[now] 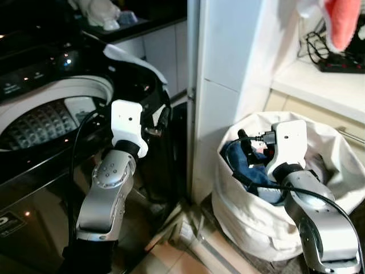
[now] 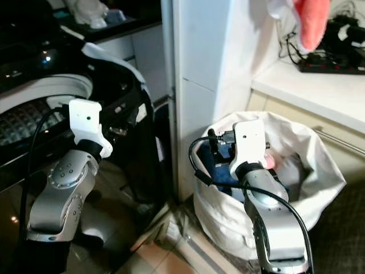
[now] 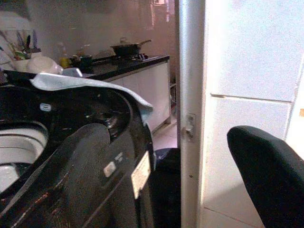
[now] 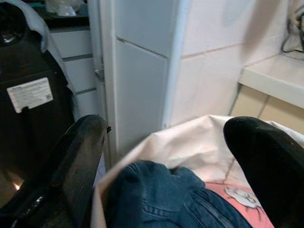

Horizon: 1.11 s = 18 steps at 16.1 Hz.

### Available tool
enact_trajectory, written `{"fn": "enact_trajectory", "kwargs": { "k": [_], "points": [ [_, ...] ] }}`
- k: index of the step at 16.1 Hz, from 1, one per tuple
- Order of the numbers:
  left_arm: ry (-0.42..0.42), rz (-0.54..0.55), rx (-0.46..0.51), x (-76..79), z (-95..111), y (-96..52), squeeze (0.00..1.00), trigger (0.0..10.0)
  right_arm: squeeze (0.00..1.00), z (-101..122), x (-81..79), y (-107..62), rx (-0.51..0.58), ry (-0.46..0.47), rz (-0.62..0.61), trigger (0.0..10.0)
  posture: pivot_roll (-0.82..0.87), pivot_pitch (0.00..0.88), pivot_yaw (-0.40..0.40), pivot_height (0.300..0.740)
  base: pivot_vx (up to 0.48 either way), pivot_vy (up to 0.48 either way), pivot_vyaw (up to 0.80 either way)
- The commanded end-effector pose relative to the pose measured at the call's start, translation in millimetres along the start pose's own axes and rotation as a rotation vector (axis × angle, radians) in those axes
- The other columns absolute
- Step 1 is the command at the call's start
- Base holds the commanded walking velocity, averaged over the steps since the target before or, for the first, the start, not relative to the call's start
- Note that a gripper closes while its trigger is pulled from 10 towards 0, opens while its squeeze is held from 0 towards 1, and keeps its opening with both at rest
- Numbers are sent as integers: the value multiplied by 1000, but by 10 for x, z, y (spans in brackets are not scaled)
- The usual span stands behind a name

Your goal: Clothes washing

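Observation:
The top-loading washing machine stands at the left with its drum (image 1: 40, 123) uncovered and its black lid (image 1: 145, 85) raised. My left gripper (image 1: 161, 123) is beside the washer's right edge, open and holding nothing, its fingers (image 3: 85, 161) wide apart. At the right, a white laundry bag (image 1: 251, 222) sits on the floor with blue jeans (image 4: 161, 194) and a pink garment (image 4: 232, 195) inside. My right gripper (image 1: 248, 149) hovers just over the jeans at the bag's mouth. It is open, and its fingers (image 4: 71, 156) are spread above the cloth without touching it.
A white pillar (image 1: 228, 85) rises between washer and bag. A pale counter (image 1: 325, 85) with a power strip and cables runs behind the bag, and a pink-red towel (image 1: 342, 23) hangs above it. A grey cloth (image 3: 85, 83) drapes over the washer's rear edge. A kitchen counter (image 3: 128, 61) lies beyond.

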State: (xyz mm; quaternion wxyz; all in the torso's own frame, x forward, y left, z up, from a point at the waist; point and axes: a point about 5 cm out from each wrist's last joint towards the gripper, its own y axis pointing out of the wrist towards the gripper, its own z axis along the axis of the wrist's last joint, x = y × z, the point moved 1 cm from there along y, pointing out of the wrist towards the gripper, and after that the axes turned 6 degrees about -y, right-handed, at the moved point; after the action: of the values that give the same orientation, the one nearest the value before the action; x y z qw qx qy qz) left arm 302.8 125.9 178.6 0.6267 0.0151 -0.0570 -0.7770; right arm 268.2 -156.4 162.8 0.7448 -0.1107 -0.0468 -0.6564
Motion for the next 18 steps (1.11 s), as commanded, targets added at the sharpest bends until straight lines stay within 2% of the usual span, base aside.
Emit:
{"fn": "enact_trajectory", "kwargs": {
  "k": [1,14,18],
  "points": [
    [5,1,2,-17,22,20,0,10000,0,27,-3,17,2,6,1,10000,-72,0,43,740,334,0,0],
    [6,-8,-2,-20,9,20,0,10000,0,25,-30,12,2,12,3,10000,-73,0,48,740,307,0,0],
    [9,3,-52,-34,-84,10,0,10000,0,0,-24,13,-25,15,21,10000,-76,0,48,740,0,0,0]
  ]
}}
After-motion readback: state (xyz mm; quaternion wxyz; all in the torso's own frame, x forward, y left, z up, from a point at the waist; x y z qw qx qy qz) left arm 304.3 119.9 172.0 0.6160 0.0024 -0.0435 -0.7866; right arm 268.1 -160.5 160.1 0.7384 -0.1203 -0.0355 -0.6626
